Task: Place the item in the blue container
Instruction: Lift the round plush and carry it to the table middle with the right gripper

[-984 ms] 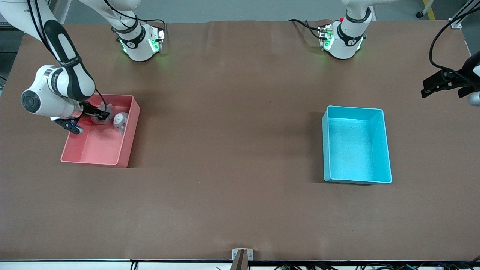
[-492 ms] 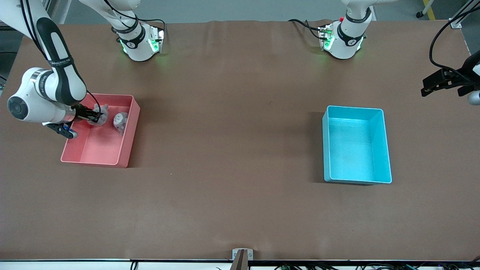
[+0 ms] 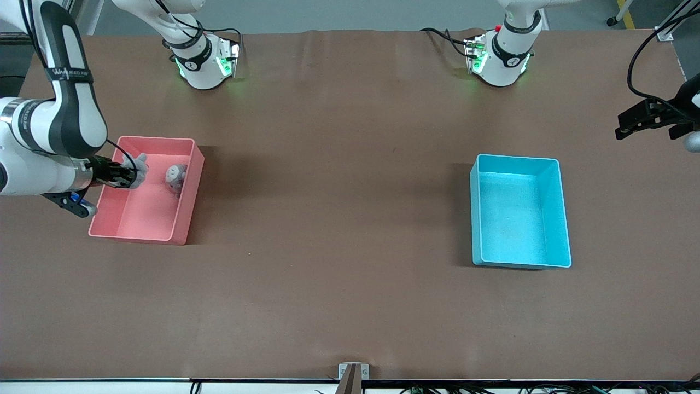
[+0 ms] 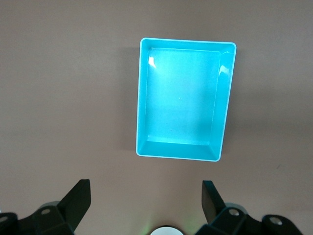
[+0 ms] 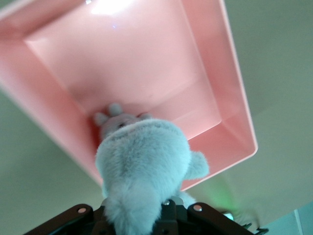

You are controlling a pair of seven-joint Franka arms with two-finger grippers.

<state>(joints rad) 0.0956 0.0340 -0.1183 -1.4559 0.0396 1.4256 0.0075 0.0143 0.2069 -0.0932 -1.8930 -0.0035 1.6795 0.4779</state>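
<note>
The blue container [image 3: 519, 212] sat empty toward the left arm's end. The right gripper [image 3: 127, 176], clamped on a grey plush [image 3: 138, 166], hung over the pink bin [image 3: 185, 208], where another plush [image 3: 175, 177] lay. The left gripper [image 4: 146, 198] waited, jaws wide, holding nothing.

1. Two bins stand on one brown worktop [image 3: 339, 230]: one blue container [image 3: 563, 219], toward the left arm's end, and one pink bin [image 3: 188, 202], toward the right arm's end.
2. Two grey plush toys: one held plush [image 3: 138, 167], clamped in a tool over the pink bin, and one resting plush [image 3: 175, 178] lying in that bin.
3. Two robot arms, each with one base at the worktop's edge farthest from the front camera.
4. Two tools: the right tool [image 3: 124, 175], closed on the held plush, and the left tool [image 4: 145, 198], its two fingers spread wide with nothing between them, above the blue container.
</note>
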